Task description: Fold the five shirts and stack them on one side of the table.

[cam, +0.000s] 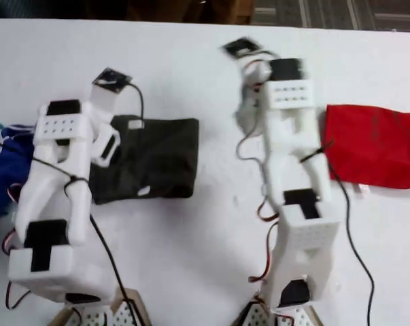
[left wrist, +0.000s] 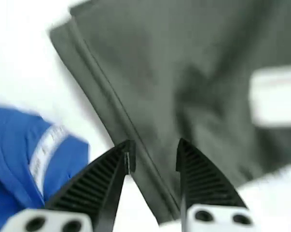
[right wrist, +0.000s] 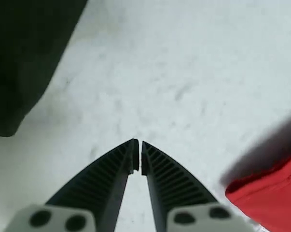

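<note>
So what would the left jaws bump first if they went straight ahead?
Probably the black shirt: its edge lies right ahead of the open left jaws. The blue shirt sits off to the side.

the right gripper (right wrist: 138, 155) sits over bare white table (right wrist: 184, 72), its two black ribbed fingers (right wrist: 106, 179) pinched almost together, just a thin sliver of table showing between the tips. each finger runs back to a white mount (right wrist: 53, 220) with a couple of round holes in it. off to one side of the gripper there's a dark shirt (right wrist: 20, 58), rounded edge lying flat on the table, well apart from the tips. on the other side a red shirt (right wrist: 270, 198) pokes in closer to the gripper, with a soft dark shadow along its edge. the tabletop looks a bit scuffed.
</note>
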